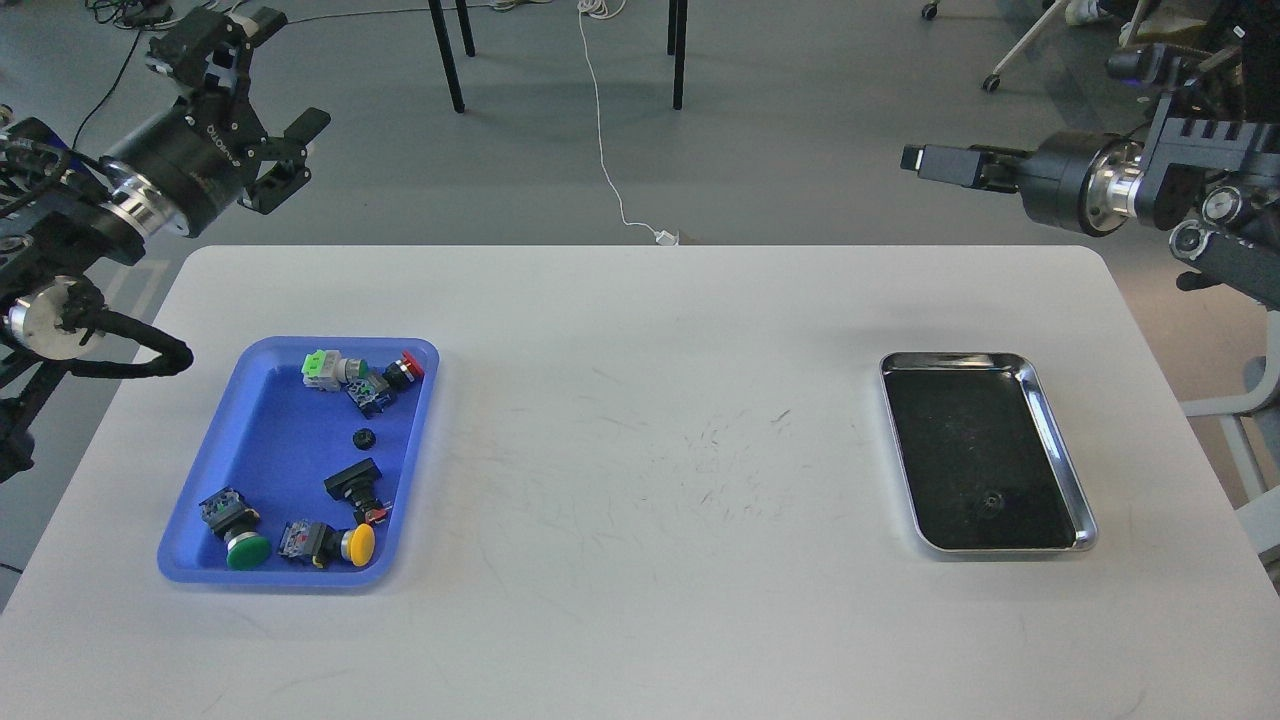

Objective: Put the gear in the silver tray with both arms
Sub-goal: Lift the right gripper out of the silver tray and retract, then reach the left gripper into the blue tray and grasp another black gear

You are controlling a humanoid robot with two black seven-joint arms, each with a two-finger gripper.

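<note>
The silver tray [1060, 450] lies on the right of the white table. A small black gear [990, 501] lies on its dark bottom near the front. Another small black gear [364, 438] lies in the blue tray [260, 440] on the left. My right gripper [915, 160] is high beyond the table's back edge, far above the silver tray. It points left and is seen side-on, so its fingers cannot be told apart. My left gripper [285, 80] is open and empty, raised beyond the table's back left corner.
The blue tray also holds several push-button switches, with green [246, 551], yellow [360, 543] and red [412, 364] caps. Chair legs [446, 55] and a white cable [600, 120] are on the floor behind the table.
</note>
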